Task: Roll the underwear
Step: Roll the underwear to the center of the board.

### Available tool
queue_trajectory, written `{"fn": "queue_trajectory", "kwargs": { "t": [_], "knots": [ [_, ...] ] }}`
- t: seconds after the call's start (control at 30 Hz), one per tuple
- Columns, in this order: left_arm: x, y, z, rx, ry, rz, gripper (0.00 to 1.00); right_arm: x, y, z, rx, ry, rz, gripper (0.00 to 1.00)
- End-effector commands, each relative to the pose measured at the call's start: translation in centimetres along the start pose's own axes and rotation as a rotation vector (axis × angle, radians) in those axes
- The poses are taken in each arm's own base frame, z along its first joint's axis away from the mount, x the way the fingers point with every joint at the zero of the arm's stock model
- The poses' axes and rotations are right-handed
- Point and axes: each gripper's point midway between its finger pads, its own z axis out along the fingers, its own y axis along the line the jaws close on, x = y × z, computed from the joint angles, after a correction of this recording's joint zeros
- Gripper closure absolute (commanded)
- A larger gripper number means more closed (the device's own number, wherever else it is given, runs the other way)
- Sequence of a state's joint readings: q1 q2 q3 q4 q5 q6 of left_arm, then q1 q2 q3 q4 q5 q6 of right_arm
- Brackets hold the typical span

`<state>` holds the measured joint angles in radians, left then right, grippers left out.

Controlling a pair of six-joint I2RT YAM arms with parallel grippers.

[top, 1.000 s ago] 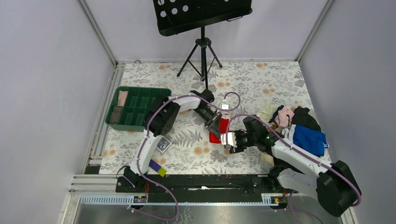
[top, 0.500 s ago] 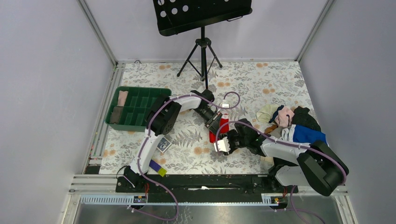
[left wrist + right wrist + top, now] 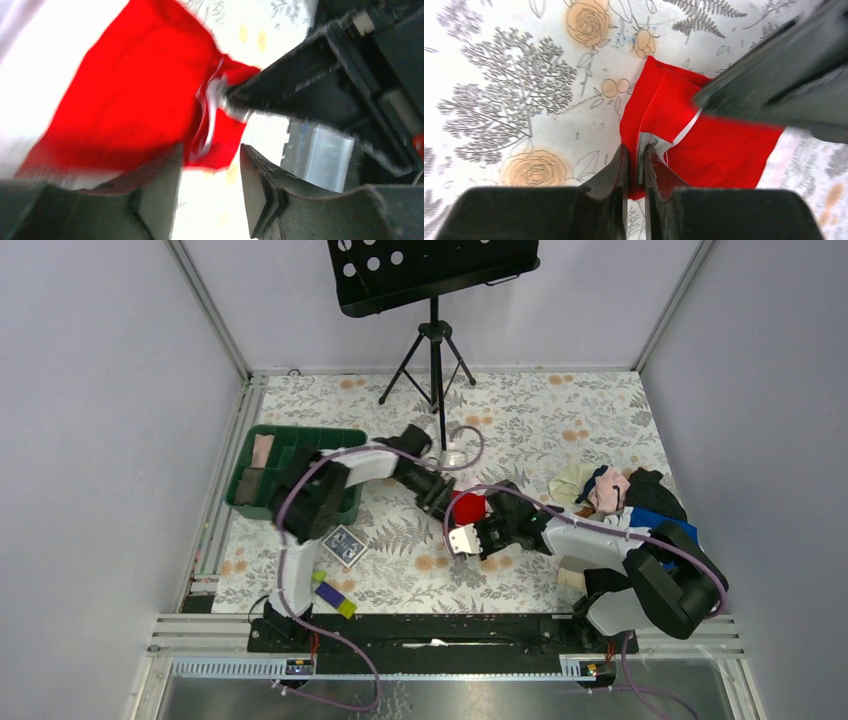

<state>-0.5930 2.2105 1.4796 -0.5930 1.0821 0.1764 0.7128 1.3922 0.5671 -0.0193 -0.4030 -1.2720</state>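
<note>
One piece of bright red soft cloth underwear (image 3: 466, 506) with a white waistband trim sits bunched near the middle of the flower-printed tablecloth (image 3: 560, 420), between the two arms. The right gripper (image 3: 636, 156) has its two fingers pinched almost together on the trimmed edge, so it has hold of the underwear. The left gripper (image 3: 211, 150) faces it from the other side with its two fingers standing apart and the tablecloth showing through the gap. The red cloth lies just beyond one fingertip, unclamped (that close view is rather blurred). To the right lies one heap of clothes (image 3: 610, 490), with a blue garment (image 3: 660, 530) on its near side. To the left, one green plastic compartment tray (image 3: 295, 452) holds two rolled pieces: a pink roll (image 3: 262, 450) and a grey-brown roll (image 3: 250, 483). One black music stand (image 3: 432, 270) rises at the far edge.
</note>
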Motion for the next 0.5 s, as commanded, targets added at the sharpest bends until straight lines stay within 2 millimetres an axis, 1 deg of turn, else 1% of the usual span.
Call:
{"fn": "queue_trajectory", "kwargs": {
  "t": [0.0,0.03,0.07,0.13,0.2,0.23,0.27,0.3,0.37,0.47],
  "knots": [
    [-5.5,1.3,-8.8,-0.438,-0.349,0.282,0.48,-0.8,5.2,-1.0,-0.269,-0.011,0.253,0.93],
    [-5.0,0.9,-9.7,-0.484,-0.367,0.312,0.48,-0.8,5.1,-1.1,-0.284,-0.009,0.286,0.94],
    [-4.3,0.4,-10.4,-0.526,-0.378,0.338,0.48,-0.7,4.2,-1.2,-0.276,-0.014,0.328,0.93],
    [-2.8,-0.3,-11.7,-0.599,-0.401,0.37,0.47,-0.7,3.2,-1.4,-0.29,-0.031,0.436,0.93],
    [-1.5,-0.8,-13.3,-0.701,-0.445,0.395,0.36,-0.7,2.3,-1.7,-0.321,-0.051,0.539,0.92],
    [-1.0,-1.3,-14.0,-0.738,-0.479,0.42,0.34,-0.7,1.8,-1.7,-0.332,-0.059,0.583,0.92],
    [-0.4,-1.8,-14.4,-0.753,-0.494,0.461,0.34,-0.6,1.4,-1.7,-0.341,-0.063,0.624,0.92],
    [0.5,-2.2,-14.2,-0.753,-0.485,0.501,0.34,-0.4,1.2,-1.7,-0.347,-0.065,0.662,0.92],
    [1.0,-3.5,-14.2,-0.765,-0.477,0.616,0.35,0.2,0.8,-1.5,-0.361,-0.068,0.72,0.92],
    [0.9,-5.2,-12.4,-0.74,-0.429,0.883,0.35,1.0,0.6,-1.2,-0.377,-0.07,0.796,0.91]
  ]
}}
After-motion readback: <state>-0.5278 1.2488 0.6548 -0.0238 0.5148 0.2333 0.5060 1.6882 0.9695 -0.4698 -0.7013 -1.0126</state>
